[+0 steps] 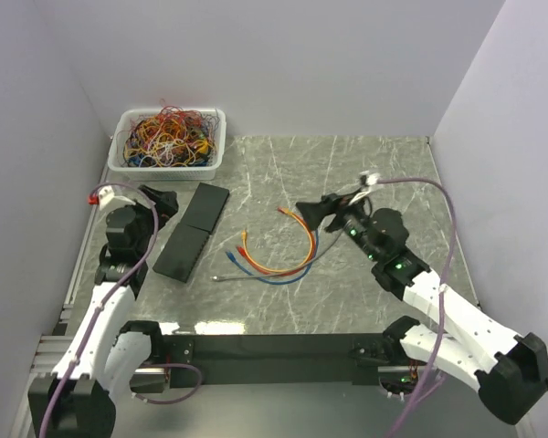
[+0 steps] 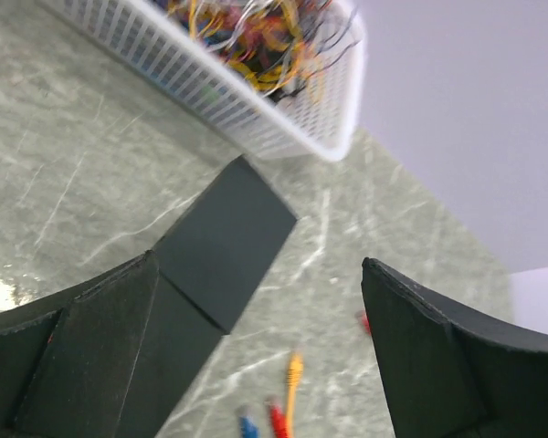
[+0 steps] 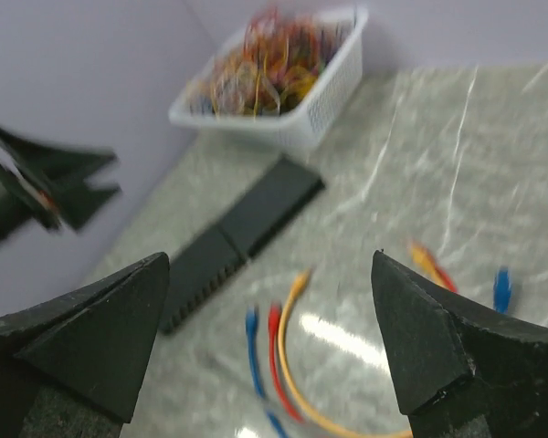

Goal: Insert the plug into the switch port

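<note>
Both pincers are spread wide, holding nothing. The left gripper [image 2: 258, 263] hangs just left of the black switch [image 1: 194, 228] and the right gripper [image 3: 270, 258] is off to its right. The cable plugs [image 1: 242, 251] lie loose just right of the switch.

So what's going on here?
The job is plugging a cable into a network switch, but nothing is held yet. The left tool hovers open near the two flat black switch boxes lying end to end on the grey marbled table. The right tool, also open, hangs near the short orange, red and blue cables. A white plastic basket of tangled wires sits at the back.
</note>
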Action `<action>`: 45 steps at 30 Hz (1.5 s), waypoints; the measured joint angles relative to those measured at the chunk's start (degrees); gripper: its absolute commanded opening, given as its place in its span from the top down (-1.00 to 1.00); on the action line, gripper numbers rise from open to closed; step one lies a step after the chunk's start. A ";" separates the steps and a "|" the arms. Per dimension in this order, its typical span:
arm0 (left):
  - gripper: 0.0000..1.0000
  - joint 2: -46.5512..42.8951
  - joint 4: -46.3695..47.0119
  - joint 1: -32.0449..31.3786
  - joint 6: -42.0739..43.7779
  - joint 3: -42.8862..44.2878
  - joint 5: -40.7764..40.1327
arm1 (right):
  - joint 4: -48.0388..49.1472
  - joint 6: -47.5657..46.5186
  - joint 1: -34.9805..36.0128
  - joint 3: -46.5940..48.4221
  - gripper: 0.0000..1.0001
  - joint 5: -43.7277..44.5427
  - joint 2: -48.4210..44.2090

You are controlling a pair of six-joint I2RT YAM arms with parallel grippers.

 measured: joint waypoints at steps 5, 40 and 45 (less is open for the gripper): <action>-0.99 -5.75 -0.15 0.28 -2.36 -1.40 2.89 | -9.40 -4.28 8.96 3.15 -0.93 4.22 0.61; -0.99 -5.33 -38.82 0.33 8.44 17.73 3.08 | -45.07 -7.02 15.85 44.28 -0.12 10.62 49.33; -0.98 -7.17 -39.10 0.33 8.44 17.51 2.86 | -45.53 -6.91 16.92 47.08 -0.08 10.84 54.86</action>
